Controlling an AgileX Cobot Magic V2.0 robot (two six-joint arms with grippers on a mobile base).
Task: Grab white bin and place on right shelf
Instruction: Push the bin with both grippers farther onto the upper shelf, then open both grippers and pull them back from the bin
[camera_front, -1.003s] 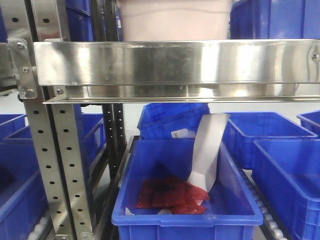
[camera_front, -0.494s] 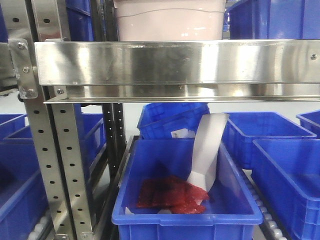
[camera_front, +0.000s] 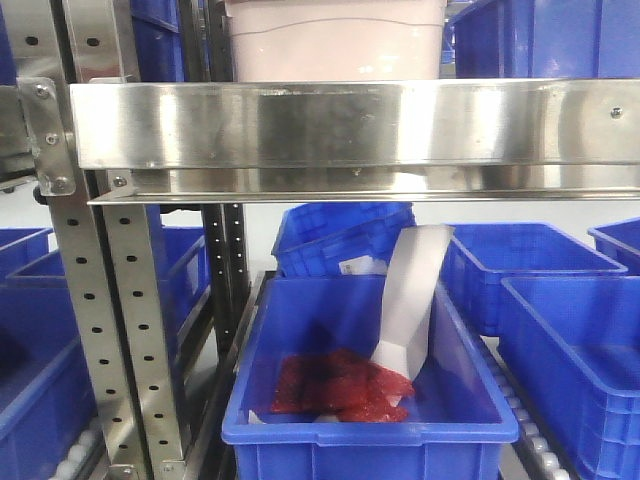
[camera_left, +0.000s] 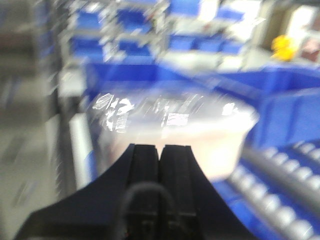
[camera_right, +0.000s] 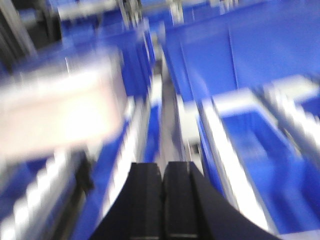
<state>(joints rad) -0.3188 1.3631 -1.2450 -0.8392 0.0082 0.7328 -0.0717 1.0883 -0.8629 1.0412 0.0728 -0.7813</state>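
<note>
- Pinkish-white and see-through, the white bin (camera_front: 335, 40) sits up on the upper shelf (camera_front: 350, 125), behind the shiny steel front rail; from the front view you see only its lower body above that rail.
- On your left wrist view the same bin (camera_left: 172, 132) lies just ahead of the left claw (camera_left: 160, 152), resting beside a track of grey rollers (camera_left: 285, 200) (the picture is badly blurred, so edges are soft).
- Your left claw has its two black fingers pressed flat together with nothing between them, clear of the bin.
- Your right claw (camera_right: 162, 172) is likewise closed on nothing, fingers touching; the bin (camera_right: 60, 112) shows as a pale smear off to its upper left, well apart from it.
- Below the shelf rail, a blue bin (camera_front: 365, 380) holds red packets (camera_front: 340, 385) and a white strip (camera_front: 410, 300) leaning against its right wall.
- More blue bins (camera_front: 570, 320) stand to the right and behind, and others to the left past the perforated grey upright (camera_front: 120, 340).
</note>
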